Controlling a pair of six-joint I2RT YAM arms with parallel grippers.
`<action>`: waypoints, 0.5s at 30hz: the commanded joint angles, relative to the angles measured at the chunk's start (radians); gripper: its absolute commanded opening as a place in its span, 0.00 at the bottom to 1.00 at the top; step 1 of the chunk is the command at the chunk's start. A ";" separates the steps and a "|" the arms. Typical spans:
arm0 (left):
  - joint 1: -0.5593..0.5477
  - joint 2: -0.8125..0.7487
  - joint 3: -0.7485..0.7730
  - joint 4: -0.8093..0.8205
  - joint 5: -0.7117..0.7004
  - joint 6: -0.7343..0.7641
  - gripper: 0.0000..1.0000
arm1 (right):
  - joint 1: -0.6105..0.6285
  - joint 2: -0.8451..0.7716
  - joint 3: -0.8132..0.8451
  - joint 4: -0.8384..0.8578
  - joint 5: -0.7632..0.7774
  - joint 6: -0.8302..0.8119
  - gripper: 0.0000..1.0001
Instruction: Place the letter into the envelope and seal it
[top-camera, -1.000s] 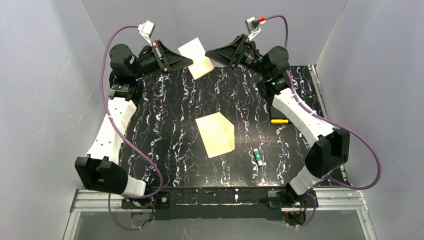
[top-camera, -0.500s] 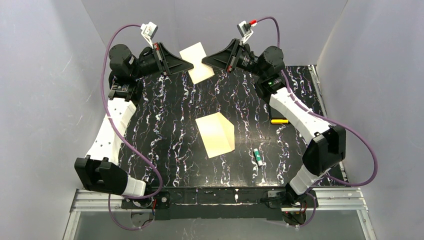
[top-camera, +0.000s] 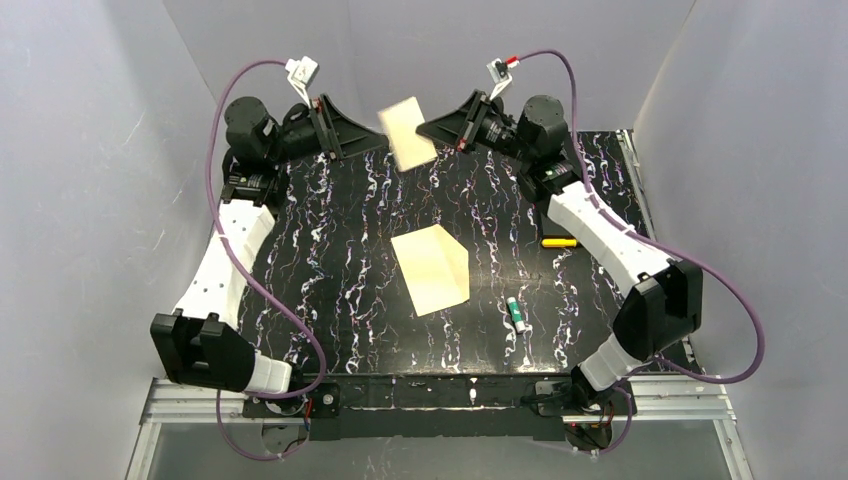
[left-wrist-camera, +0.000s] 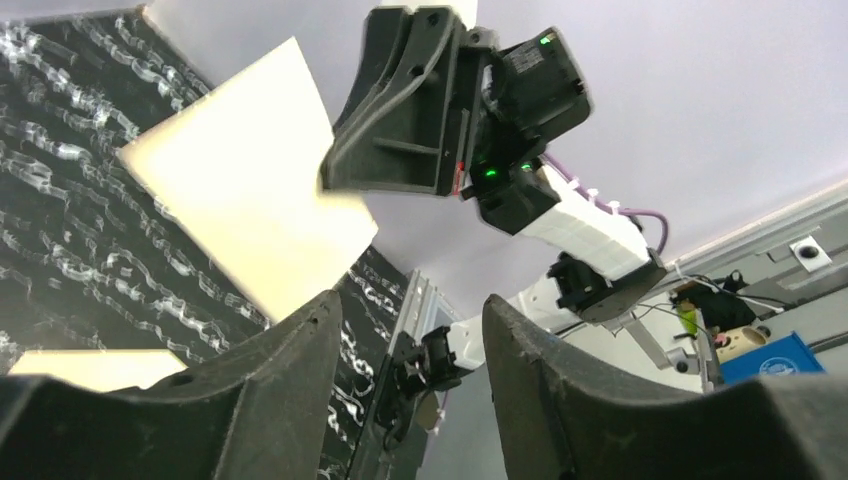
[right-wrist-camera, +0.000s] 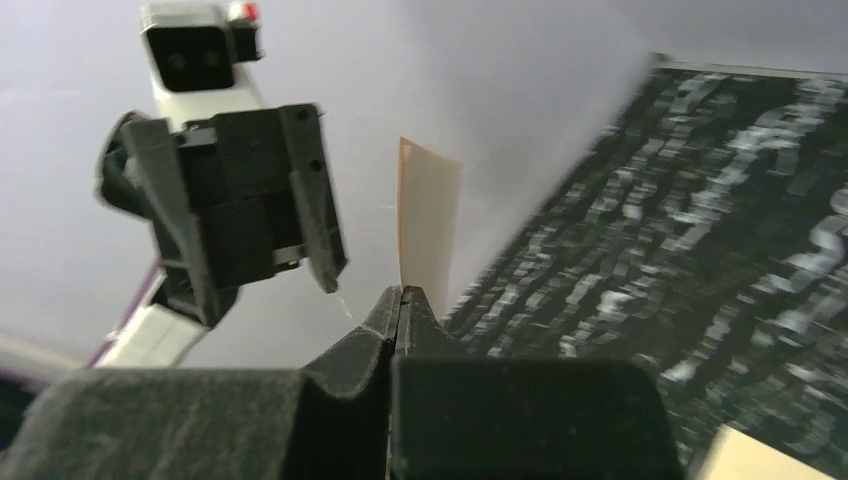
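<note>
Letter (top-camera: 405, 132): plain pale-yellow paper sheet, oblong, no crease visible. It is held off the table, well beyond the envelope's far end and over the far edge of the tabletop. Top view shows it tilted. Right wrist view shows it almost edge-on, rising straight out of the fingertips.

Right gripper (top-camera: 422, 131): jaws pressed fully together on the letter's right edge, and this is the only grip on the sheet. No gap shows between the fingertips (right-wrist-camera: 400, 296).

Left gripper (top-camera: 383, 137): on the opposite side of the letter, tips just beside its left edge. Fingers (left-wrist-camera: 300, 350) stand partway apart with nothing between them. In the left wrist view the sheet sits beyond the tips and is not pinched. Whether a tip touches the paper cannot be told.

Envelope (top-camera: 432, 272): cream-tan paper oblong with a triangular flap along its right long side and a crease line visible. It lies flat on the black white-veined table (top-camera: 330, 230), about mid-table, skewed slightly to the table edges. Neither gripper is near it.

Short yellow stick-shaped item (top-camera: 558, 241): on the table, well to the right of the envelope and level with its far end.

Small white-and-green tube (top-camera: 516, 313): on the table, near the envelope's near right corner and apart from it.
</note>
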 joint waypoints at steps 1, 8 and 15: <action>0.013 -0.039 -0.139 -0.082 -0.042 0.109 0.54 | -0.040 -0.075 -0.089 -0.260 0.188 -0.212 0.01; -0.006 -0.075 -0.289 -0.489 -0.450 0.338 0.63 | -0.042 -0.075 -0.325 -0.343 0.241 -0.360 0.01; -0.095 -0.068 -0.345 -0.680 -0.741 0.406 0.98 | -0.039 -0.032 -0.530 -0.217 0.248 -0.352 0.01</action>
